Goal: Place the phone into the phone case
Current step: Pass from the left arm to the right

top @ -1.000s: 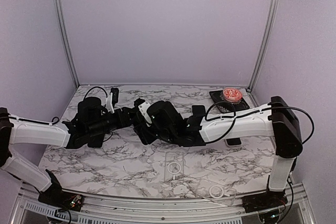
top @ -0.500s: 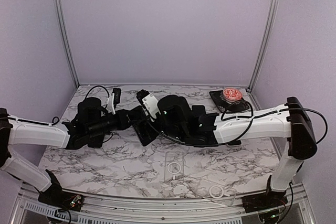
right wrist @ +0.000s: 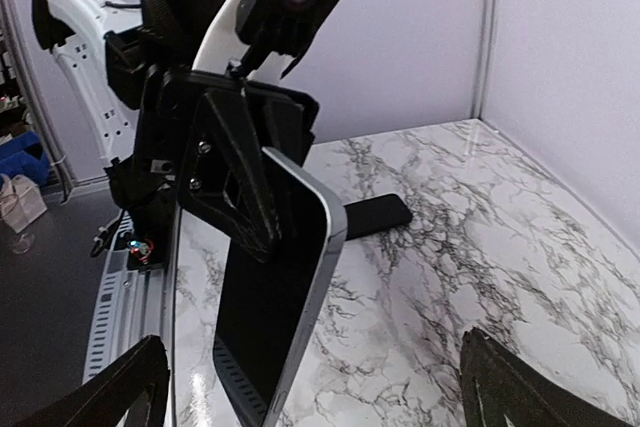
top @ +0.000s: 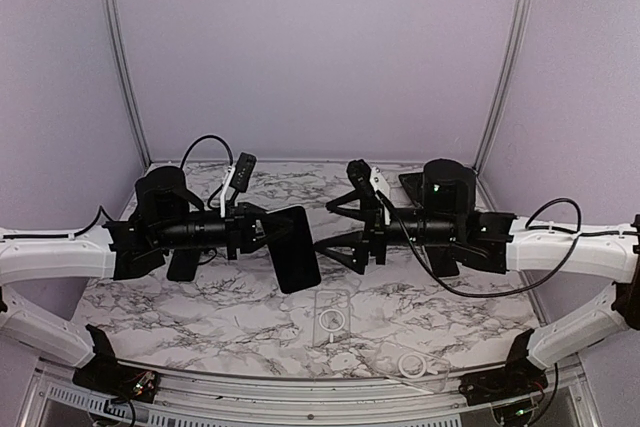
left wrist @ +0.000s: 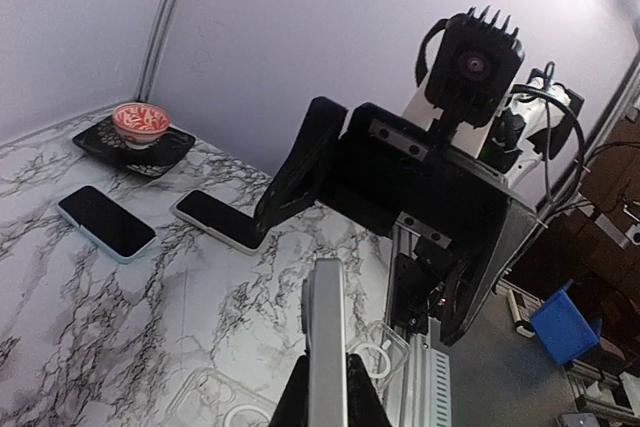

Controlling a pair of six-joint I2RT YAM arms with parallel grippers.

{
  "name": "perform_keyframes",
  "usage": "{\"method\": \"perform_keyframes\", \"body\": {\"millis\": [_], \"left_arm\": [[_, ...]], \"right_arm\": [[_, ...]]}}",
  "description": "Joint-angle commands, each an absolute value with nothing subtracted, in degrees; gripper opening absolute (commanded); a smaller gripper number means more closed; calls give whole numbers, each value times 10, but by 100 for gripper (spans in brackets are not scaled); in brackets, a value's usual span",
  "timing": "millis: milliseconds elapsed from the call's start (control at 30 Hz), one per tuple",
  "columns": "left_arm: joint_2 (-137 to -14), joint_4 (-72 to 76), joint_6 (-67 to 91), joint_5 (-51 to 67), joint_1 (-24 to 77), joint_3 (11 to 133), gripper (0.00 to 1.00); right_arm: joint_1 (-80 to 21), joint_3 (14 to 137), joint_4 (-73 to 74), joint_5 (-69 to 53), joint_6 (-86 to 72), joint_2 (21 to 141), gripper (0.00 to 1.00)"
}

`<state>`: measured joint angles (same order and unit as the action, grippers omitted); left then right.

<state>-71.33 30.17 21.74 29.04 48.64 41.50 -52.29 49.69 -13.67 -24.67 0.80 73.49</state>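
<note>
My left gripper (top: 262,231) is shut on the phone (top: 296,248), a black slab with a silver rim, and holds it tilted above the table's middle. In the left wrist view the phone (left wrist: 325,322) stands edge-on between the fingers of the left gripper (left wrist: 327,375). The right gripper (top: 343,228) faces it from the right, open wide and apart from it. From the right wrist view the phone (right wrist: 285,277) shows its dark screen, with the right gripper (right wrist: 320,397) open around bare air. A clear phone case (top: 331,315) lies flat below the phone.
A second clear case (top: 415,363) lies near the front edge. At the back right are a red patterned bowl (left wrist: 140,119) on a black plate (left wrist: 95,139), a blue-edged phone (left wrist: 104,222) and another dark phone (left wrist: 220,219). A small black block (right wrist: 375,215) lies at the back left.
The left gripper closed on the phone and lifted it toward the middle. The right gripper opened wide and drew back to the right, away from the phone.
</note>
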Motion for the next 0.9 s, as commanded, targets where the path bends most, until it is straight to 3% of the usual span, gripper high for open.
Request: {"method": "perform_keyframes", "body": {"millis": [0,100,333,467,533,567,600,633,667,767,867], "left_arm": [[-712,303,183,365,512,460,0],[-720,299,173,367,527,473,0],[-746,272,163,351,542,495,0],[-753,256,155,340,546,499,0],[-758,241,147,324,548,501,0],[-761,231,146,303,548,503,17],[-764,219,143,278,548,504,43],[-766,200,138,245,548,507,61],[-770,171,130,210,548,511,72],[-790,36,97,81,550,536,78],[-817,-70,81,5,551,550,72]], "right_arm": [[-528,516,-111,-376,23,755,98],[-527,528,-99,-409,20,768,87],[-527,537,-111,-459,-11,799,38],[-527,531,-114,-468,-17,799,1],[-527,524,-116,-466,-21,794,0],[-526,518,-116,-455,-25,790,0],[-526,512,-112,-433,-32,786,0],[-523,504,-104,-407,-40,781,0],[-518,495,-93,-378,-49,776,0],[-491,470,-40,-292,-96,761,0],[-477,447,27,-212,-131,744,0]]}}
